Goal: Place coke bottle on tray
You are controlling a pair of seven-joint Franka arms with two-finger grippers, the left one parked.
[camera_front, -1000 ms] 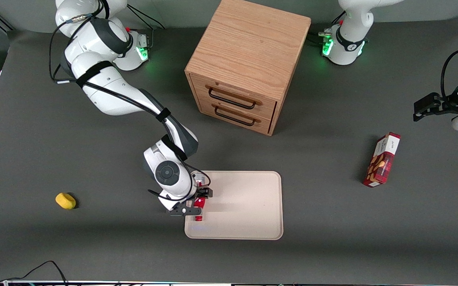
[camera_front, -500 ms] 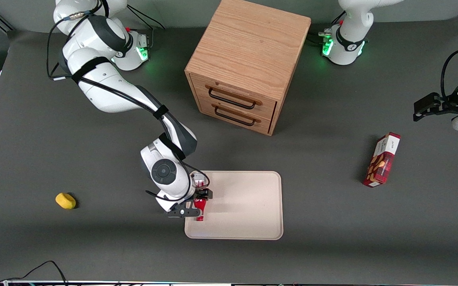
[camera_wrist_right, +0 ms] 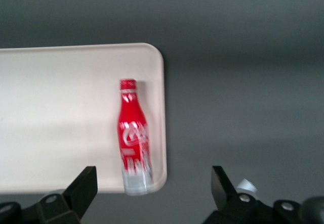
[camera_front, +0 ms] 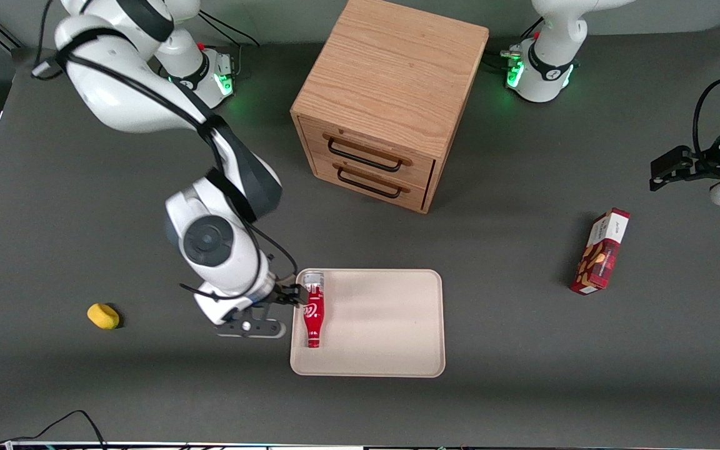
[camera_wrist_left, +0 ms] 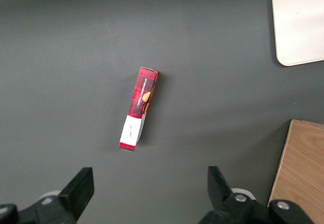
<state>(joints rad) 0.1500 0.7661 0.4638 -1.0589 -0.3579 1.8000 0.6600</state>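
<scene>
The coke bottle (camera_front: 314,312) lies flat on the beige tray (camera_front: 385,325), along the tray's edge toward the working arm's end. Its red neck points toward the front camera and its silver base lies farther away. My right gripper (camera_front: 275,306) is open and empty. It is raised above the table, just off that tray edge and apart from the bottle. The right wrist view looks down on the bottle (camera_wrist_right: 132,133) and the tray (camera_wrist_right: 61,107), with the gripper (camera_wrist_right: 153,183) spread wide above the bottle's base and the tray corner.
A wooden drawer cabinet (camera_front: 391,94) stands farther from the front camera than the tray. A red snack box (camera_front: 600,253) lies toward the parked arm's end and shows in the left wrist view (camera_wrist_left: 139,114). A small yellow object (camera_front: 103,315) lies toward the working arm's end.
The gripper has risen and drawn back toward the working arm's end. The bottle now lies fully visible on the tray.
</scene>
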